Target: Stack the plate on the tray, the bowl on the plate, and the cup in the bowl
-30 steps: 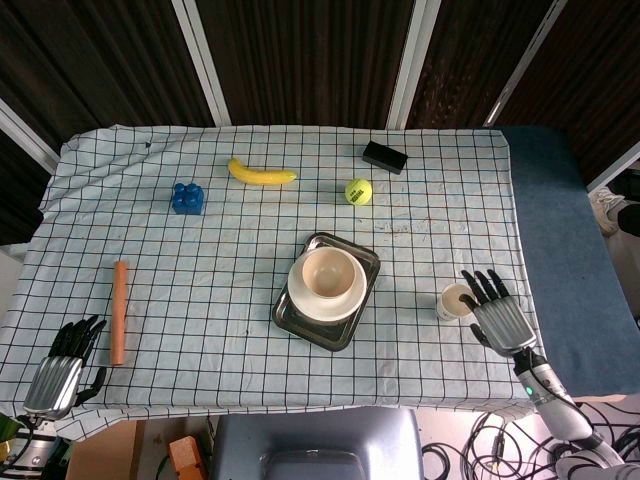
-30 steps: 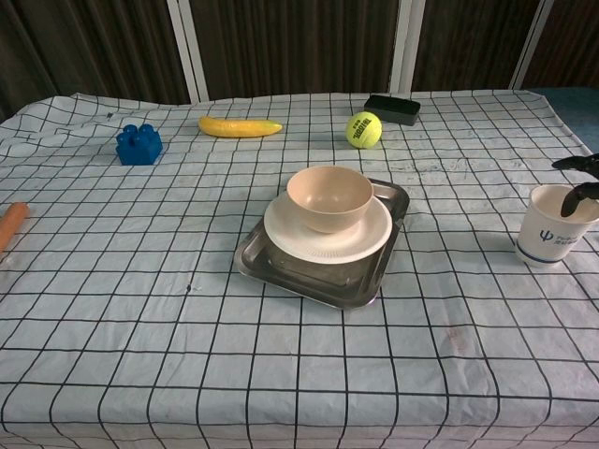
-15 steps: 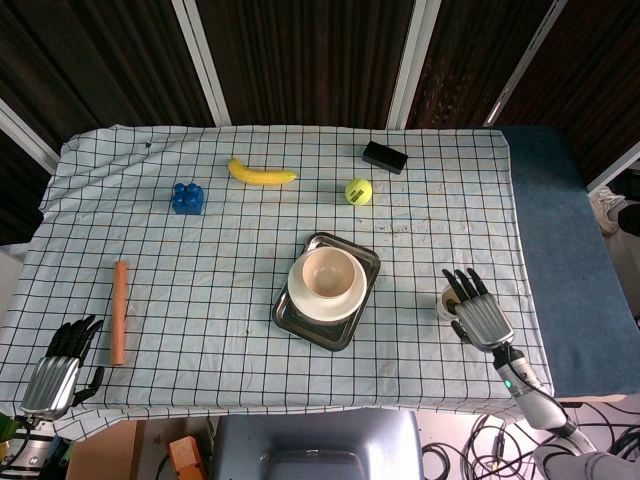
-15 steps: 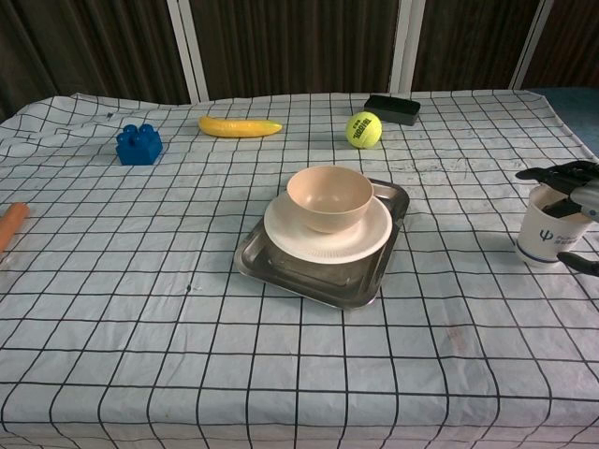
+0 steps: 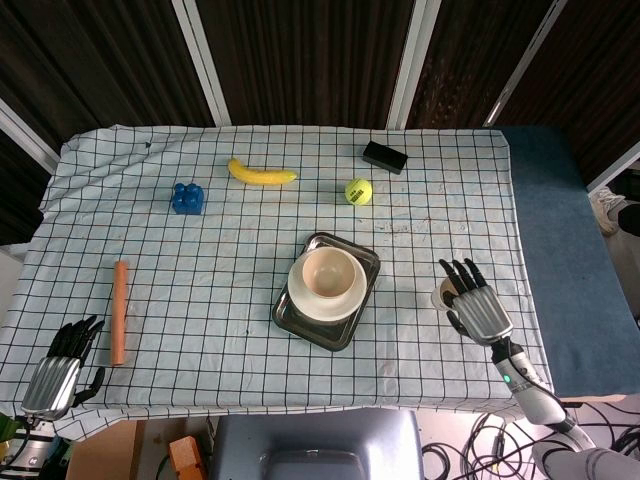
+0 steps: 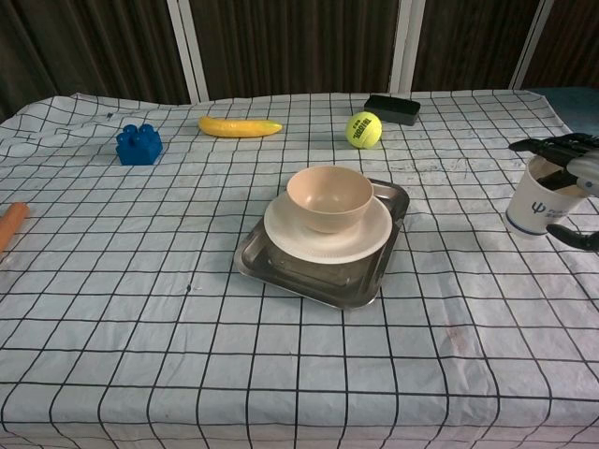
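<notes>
A beige bowl (image 5: 330,274) (image 6: 329,196) sits on a white plate (image 5: 300,300) (image 6: 370,238), which lies on the metal tray (image 5: 294,325) (image 6: 281,267) at mid-table. At the right, my right hand (image 5: 475,305) (image 6: 578,173) grips the white paper cup (image 5: 443,296) (image 6: 532,201), fingers over its rim and thumb below. The cup is tilted and looks raised a little off the cloth. In the head view the hand hides most of it. My left hand (image 5: 62,365) hangs open and empty over the table's near left corner.
A banana (image 5: 262,174), a blue block (image 5: 187,197), a tennis ball (image 5: 358,190) and a black box (image 5: 384,156) lie along the far side. An orange rod (image 5: 119,311) lies at the near left. The table's right edge runs close behind the right hand.
My right hand moved left onto the cup and closed around it; the cup has risen slightly, shifted toward the tray and tilted. The left hand has barely moved.
</notes>
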Action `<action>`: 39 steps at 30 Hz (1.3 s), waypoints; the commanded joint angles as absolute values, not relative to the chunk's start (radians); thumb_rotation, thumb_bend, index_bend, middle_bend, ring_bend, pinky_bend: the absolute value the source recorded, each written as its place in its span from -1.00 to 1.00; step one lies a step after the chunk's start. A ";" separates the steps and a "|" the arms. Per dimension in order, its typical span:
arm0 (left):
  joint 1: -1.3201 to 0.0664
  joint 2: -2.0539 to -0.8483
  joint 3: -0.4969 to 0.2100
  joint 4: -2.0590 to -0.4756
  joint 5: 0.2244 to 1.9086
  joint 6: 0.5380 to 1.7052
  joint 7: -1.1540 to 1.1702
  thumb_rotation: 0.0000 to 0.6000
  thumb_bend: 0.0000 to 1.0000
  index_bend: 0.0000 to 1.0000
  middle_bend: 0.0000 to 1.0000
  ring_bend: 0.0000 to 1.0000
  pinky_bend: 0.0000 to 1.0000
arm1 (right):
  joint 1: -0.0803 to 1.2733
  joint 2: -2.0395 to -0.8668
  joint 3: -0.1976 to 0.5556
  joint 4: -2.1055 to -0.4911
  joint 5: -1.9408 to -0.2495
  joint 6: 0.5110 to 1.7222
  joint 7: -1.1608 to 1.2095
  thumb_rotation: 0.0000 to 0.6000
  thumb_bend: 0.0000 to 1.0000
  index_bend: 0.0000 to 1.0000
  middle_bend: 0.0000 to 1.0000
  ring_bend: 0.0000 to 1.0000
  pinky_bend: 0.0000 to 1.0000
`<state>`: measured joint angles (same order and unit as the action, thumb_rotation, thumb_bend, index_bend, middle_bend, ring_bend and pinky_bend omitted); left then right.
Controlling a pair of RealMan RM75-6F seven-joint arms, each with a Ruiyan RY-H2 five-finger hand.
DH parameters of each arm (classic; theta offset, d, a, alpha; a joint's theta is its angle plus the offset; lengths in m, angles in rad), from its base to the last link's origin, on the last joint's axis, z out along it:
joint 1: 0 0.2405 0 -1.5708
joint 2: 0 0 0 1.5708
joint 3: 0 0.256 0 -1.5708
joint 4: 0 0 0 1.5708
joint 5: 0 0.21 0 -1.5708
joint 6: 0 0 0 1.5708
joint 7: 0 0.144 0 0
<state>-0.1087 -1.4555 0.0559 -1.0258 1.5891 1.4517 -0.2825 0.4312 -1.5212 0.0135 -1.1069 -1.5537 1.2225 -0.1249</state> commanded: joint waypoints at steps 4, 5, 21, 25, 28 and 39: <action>-0.112 -1.459 0.054 -1.027 1.587 1.446 -0.271 1.00 -0.06 -1.00 -0.98 -1.00 -0.95 | 0.530 -1.517 0.106 -1.251 -1.521 1.153 -0.214 1.00 -0.11 0.20 -1.00 -1.00 -1.00; -0.111 -1.460 0.052 -1.026 1.585 1.447 -0.268 1.00 -0.06 -1.00 -0.98 -1.00 -0.95 | 0.547 -1.524 0.122 -1.269 -1.510 1.138 -0.236 1.00 -0.11 0.19 -1.00 -1.00 -1.00; -0.102 -1.460 0.047 -1.006 1.573 1.453 -0.300 1.00 -0.06 -1.00 -0.98 -1.00 -0.95 | 0.760 -1.812 0.298 -1.260 -1.279 1.037 -0.550 1.00 -0.12 0.18 -1.00 -1.00 -1.00; -0.100 -1.459 0.047 -1.000 1.573 1.454 -0.306 1.00 -0.06 -1.00 -0.98 -1.00 -0.95 | 0.774 -1.851 0.280 -1.218 -1.263 1.028 -0.569 1.00 -0.12 0.18 -1.00 -1.00 -1.00; -0.098 -1.459 0.046 -0.997 1.571 1.455 -0.309 1.00 -0.06 -1.00 -0.98 -1.00 -0.95 | 0.783 -1.874 0.275 -1.189 -1.253 1.023 -0.572 1.00 -0.12 0.17 -1.00 -1.00 -1.00; -0.105 -1.459 0.046 -1.004 1.577 1.451 -0.311 1.00 -0.06 -1.00 -0.98 -1.00 -0.95 | 0.797 -1.882 0.277 -1.170 -1.204 1.015 -0.593 1.00 -0.12 -0.12 -1.00 -1.00 -1.00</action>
